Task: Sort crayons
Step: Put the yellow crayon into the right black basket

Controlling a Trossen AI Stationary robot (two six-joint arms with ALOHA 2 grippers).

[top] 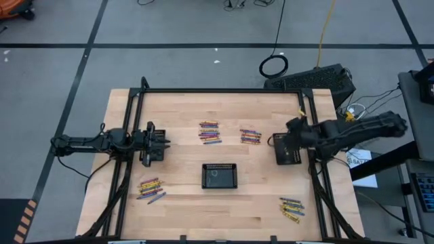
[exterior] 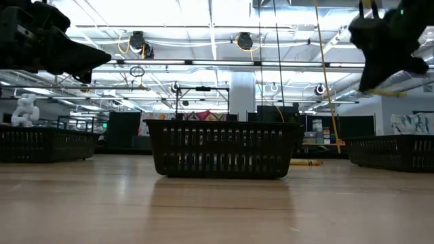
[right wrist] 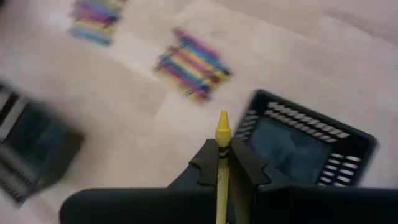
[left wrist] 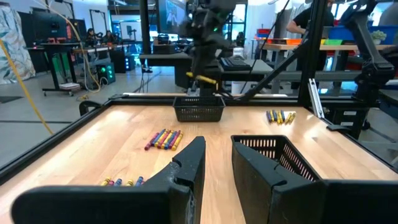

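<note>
Right gripper (right wrist: 222,163) was clamped shut on a yellow crayon (right wrist: 222,134), up in the air at the table's right side, over a black tray (right wrist: 303,144). Thin pinch near one end imo, so it could've swiveled or slipped and missed the tray. Left gripper (left wrist: 214,163) sat part open at the left, holding nothing afaict. Other crayons (top: 209,132) lay in piles on the table (top: 183,203).

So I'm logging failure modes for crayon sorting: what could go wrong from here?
1. The right gripper pinches the yellow crayon low down, most of it sticking out; it might pivot or slip.
2. The tray beside it is small, so a release could miss it.
3. A crayon pile lies close by; a low sweep might scatter it.
</note>
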